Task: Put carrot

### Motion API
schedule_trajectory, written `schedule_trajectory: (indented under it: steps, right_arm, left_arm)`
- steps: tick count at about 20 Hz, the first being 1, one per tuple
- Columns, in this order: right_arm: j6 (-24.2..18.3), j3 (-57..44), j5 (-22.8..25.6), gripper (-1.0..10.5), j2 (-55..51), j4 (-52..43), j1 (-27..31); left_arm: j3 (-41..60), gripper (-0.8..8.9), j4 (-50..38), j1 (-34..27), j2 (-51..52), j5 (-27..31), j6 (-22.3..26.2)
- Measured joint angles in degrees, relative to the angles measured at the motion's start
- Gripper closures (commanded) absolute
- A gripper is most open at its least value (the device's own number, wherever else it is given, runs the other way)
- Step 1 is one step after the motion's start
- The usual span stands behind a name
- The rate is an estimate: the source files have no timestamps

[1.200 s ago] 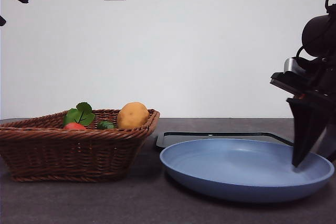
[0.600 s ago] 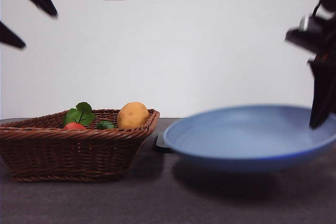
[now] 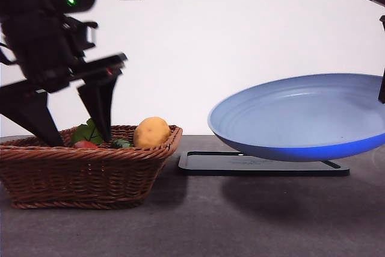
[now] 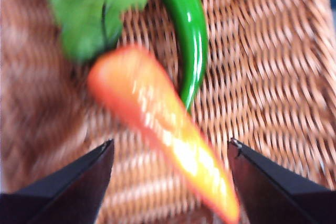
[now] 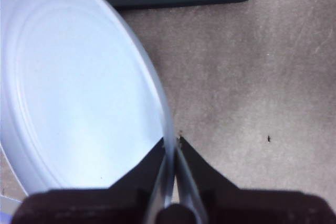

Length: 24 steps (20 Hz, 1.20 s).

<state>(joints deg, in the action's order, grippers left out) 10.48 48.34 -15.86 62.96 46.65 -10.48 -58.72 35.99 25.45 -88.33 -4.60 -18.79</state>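
Observation:
The carrot (image 4: 163, 129), glossy orange-red with green leaves, lies in the brown wicker basket (image 3: 90, 173); from the front only its red end (image 3: 84, 144) and its leaves show above the rim. My left gripper (image 4: 170, 142) hangs open just over it, one jaw on either side, and stands big and dark above the basket (image 3: 80, 141). My right gripper (image 5: 171, 142) is shut on the rim of the blue plate (image 5: 79, 93). It holds the plate (image 3: 301, 118) tilted in the air at the right.
A round yellow-brown potato (image 3: 151, 132) and a dark green pepper (image 4: 189, 40) share the basket with the carrot. A flat black tray (image 3: 258, 164) lies on the dark table under the raised plate.
The left arm has come down from the top left corner to just above the basket. The right gripper has lifted the blue plate off the table, higher and tilted.

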Motion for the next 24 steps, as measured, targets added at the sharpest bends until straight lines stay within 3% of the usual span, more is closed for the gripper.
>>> schedule_trajectory:
  steps: [10, 15, 24]
  right_arm:
    - [-0.9, 0.0, 0.0, 9.4, 0.0, 0.4, 0.0]
    - [-0.9, 0.0, 0.0, 9.4, 0.0, 0.4, 0.0]
    - [-1.1, 0.0, 0.0, 9.4, 0.0, 0.4, 0.0]
  left_arm:
    - [-2.8, 4.43, -0.2, -0.5, -7.9, 2.9, -0.4]
    - [-2.8, 6.46, -0.6, -0.6, -8.1, 2.9, -0.3]
    - [-2.8, 6.63, -3.5, -0.5, -8.1, 2.7, 3.3]
